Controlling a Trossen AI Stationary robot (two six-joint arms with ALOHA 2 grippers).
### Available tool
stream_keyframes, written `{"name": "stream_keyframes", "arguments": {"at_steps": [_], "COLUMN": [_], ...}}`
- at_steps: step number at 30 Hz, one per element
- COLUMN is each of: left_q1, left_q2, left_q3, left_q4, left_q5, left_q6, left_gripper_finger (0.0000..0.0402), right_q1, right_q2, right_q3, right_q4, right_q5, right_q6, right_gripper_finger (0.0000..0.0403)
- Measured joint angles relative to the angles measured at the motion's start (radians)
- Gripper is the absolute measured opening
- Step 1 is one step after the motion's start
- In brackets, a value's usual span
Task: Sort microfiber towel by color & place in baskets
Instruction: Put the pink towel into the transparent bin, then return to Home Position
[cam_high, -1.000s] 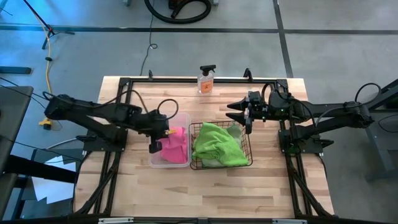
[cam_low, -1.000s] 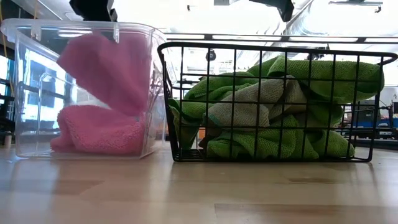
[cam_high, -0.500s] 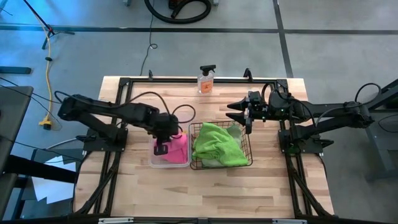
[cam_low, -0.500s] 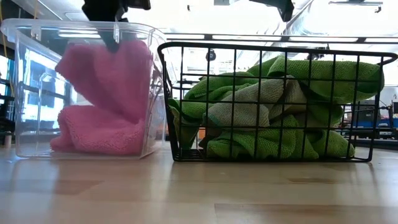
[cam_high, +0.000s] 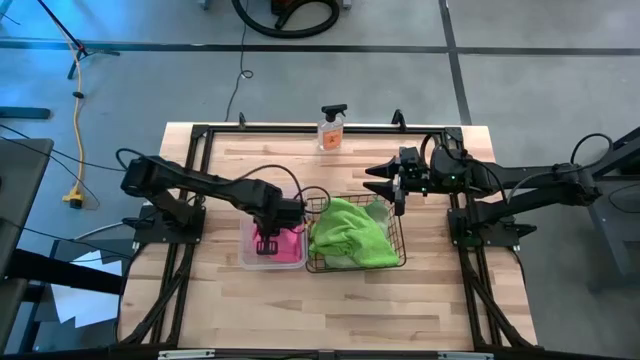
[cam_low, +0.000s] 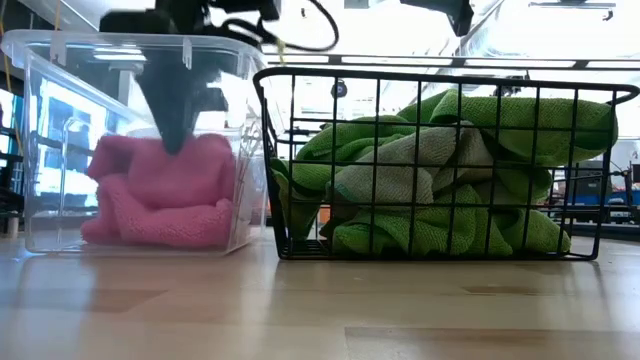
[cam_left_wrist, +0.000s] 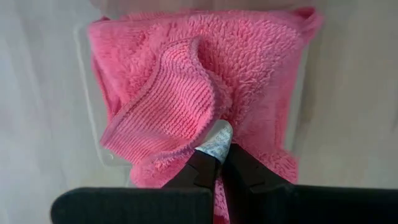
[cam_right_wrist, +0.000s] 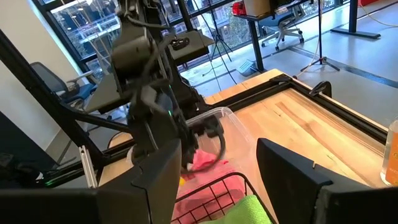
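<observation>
From above you see the left gripper (cam_high: 268, 243) reaching down into the clear tub (cam_high: 247, 255), but the arm hides how it meets the pink towel (cam_high: 287, 246). Your left wrist camera settles it: the fingers (cam_left_wrist: 200, 169) are clenched together, pressing on the pink towel, which fills the tub's floor. The low view adds that the towel lies heaped at the bottom of the tub. Beside the tub, the black wire basket (cam_low: 437, 82) holds green towels (cam_low: 430, 185), piled to its rim. The right gripper (cam_high: 397, 186) hangs released above the basket's far edge, holding nothing. The high view shows the spray bottle (cam_high: 331, 128) standing at the surface's (cam_high: 350, 300) far edge.
</observation>
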Motion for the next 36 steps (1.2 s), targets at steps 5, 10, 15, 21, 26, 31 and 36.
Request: {"name": "stream_keyframes", "arguments": {"at_steps": [5, 10, 15, 21, 26, 31, 36], "left_q1": [0.000, 0.000, 0.000, 0.000, 0.002, 0.002, 0.013], "left_q2": [0.082, 0.150, 0.195, 0.208, 0.191, 0.159, 0.104], "left_q3": [0.000, 0.000, 0.000, 0.000, 0.005, 0.031, 0.071], "left_q4": [0.002, 0.002, 0.002, 0.009, 0.009, 0.006, -0.029], "left_q5": [0.000, 0.008, 0.012, 0.013, 0.047, 0.064, 0.064], "left_q6": [0.010, 0.004, -0.024, -0.025, -0.015, 0.008, 0.008], "left_gripper_finger": [0.0000, 0.0000, 0.0007, 0.0040, 0.0093, 0.0154, 0.0202], "right_q1": [0.000, 0.000, 0.000, 0.000, 0.000, 0.000, 0.000], "right_q2": [0.000, 0.000, 0.000, 0.000, 0.000, 0.000, 0.000], "right_q3": [0.000, 0.000, 0.000, 0.000, 0.000, 0.000, 0.000], "right_q4": [0.000, -0.009, -0.029, -0.056, -0.063, -0.067, -0.068], "right_q5": [0.000, 0.000, 0.000, 0.000, -0.001, 0.000, 0.000], "right_q6": [0.000, -0.001, -0.001, -0.001, -0.001, -0.001, -0.001], "right_gripper_finger": [0.0207, 0.0207, 0.0207, 0.0207, 0.0207, 0.0207, 0.0207]}}
